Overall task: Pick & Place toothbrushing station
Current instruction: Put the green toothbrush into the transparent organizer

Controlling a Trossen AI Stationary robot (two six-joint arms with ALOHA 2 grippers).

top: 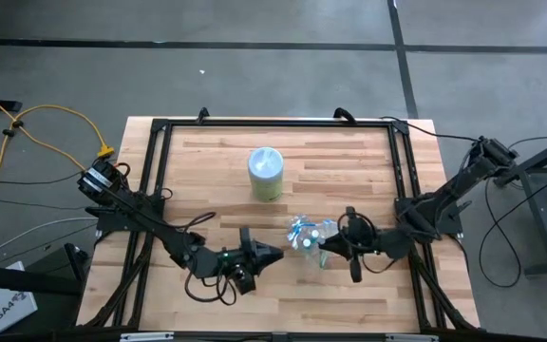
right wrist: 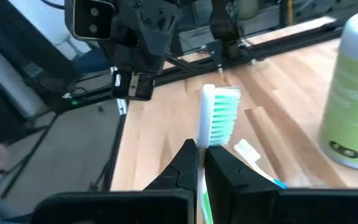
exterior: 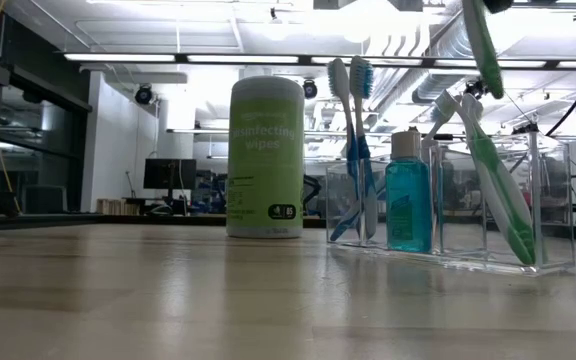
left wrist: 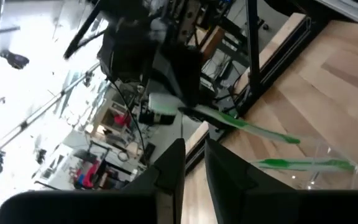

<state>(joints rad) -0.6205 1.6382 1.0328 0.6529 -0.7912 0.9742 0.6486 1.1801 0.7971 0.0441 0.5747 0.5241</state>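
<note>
Canister [exterior: 266, 157] labelled "disinfecting wipes", clear container [exterior: 548, 205]

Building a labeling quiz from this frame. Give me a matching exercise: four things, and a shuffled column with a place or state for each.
Column 1:
1. wipes canister
2. blue toothbrushes
3. blue bottle
4. green toothbrush in the right gripper

Column 2:
A. standing in the clear organizer, white cap on top
B. pinched between shut jaws, bristle head up
C. standing on the table behind the organizer
D. upright pair at the organizer's end nearest the canister

Pairs: 1-C, 2-D, 3-A, 4-B
</note>
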